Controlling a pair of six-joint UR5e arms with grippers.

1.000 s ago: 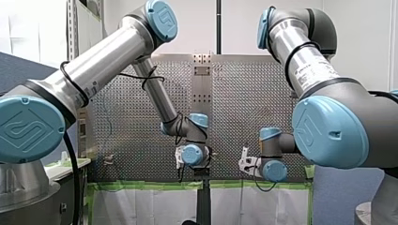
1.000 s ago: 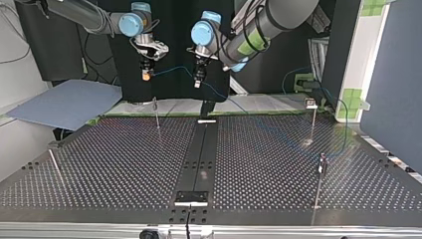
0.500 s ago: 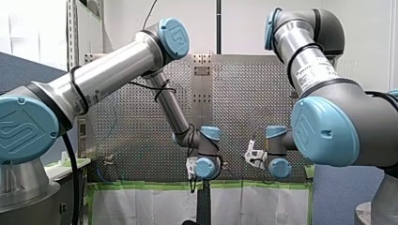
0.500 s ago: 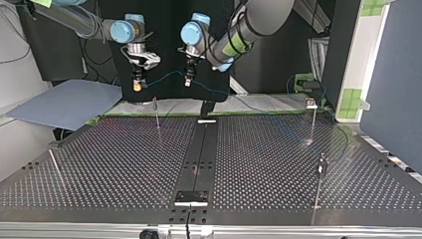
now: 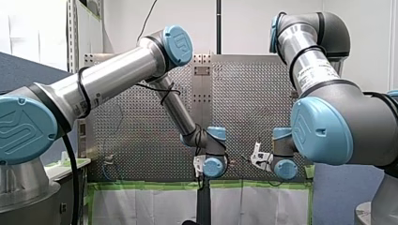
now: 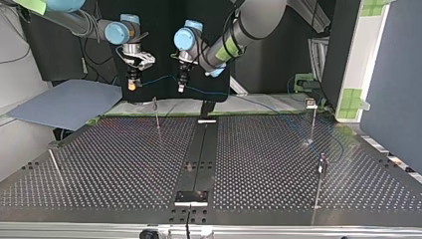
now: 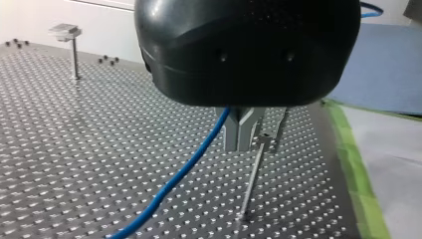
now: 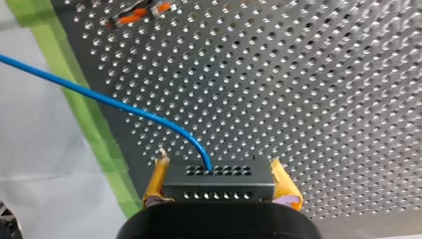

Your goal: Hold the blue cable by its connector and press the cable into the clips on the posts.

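One blue cable leaves the connector my right gripper clamps.

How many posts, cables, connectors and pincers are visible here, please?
Posts: 4
Blue cable: 1
Connector: 1
Pincers: 2
Total: 8

blue cable cut off by left wrist view's edge, connector base hidden behind my right claw, post clip too small to read
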